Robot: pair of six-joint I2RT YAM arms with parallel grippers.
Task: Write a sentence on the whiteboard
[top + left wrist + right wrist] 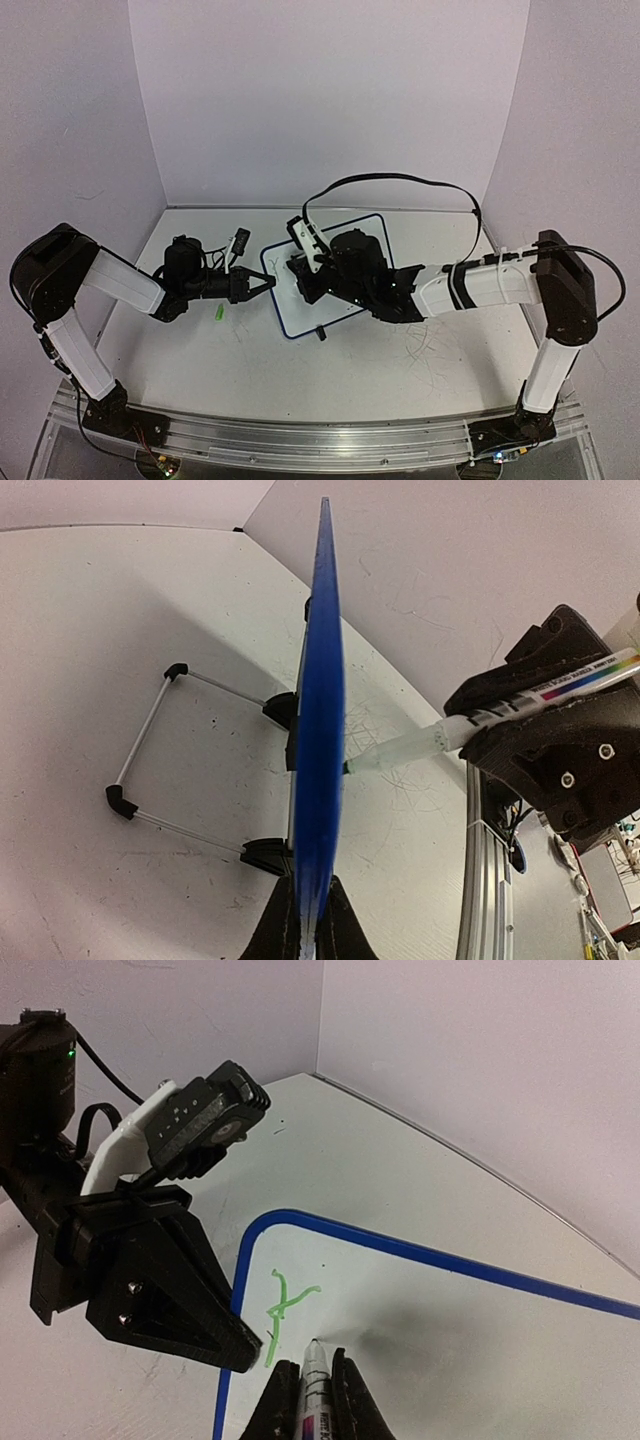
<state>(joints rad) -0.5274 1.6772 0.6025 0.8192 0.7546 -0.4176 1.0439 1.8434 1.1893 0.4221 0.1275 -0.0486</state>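
Left end effector [308, 922]: yours is clamped on the left edge of the small white whiteboard with blue rim [298, 315].
Right end effector [314, 1370]: yours is clamped on a white marker [430, 742], tip against the board face.
Writing: one green handwritten "Y" [283, 1310] by the board's corner.
Board position: mid scuffed white tabletop [250, 370].

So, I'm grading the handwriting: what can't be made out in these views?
Top view: the right gripper covers most of the whiteboard; writing there too small.
Left wrist: board edge-on, face hidden.
Right wrist: frame edge cuts the board off below the green mark.
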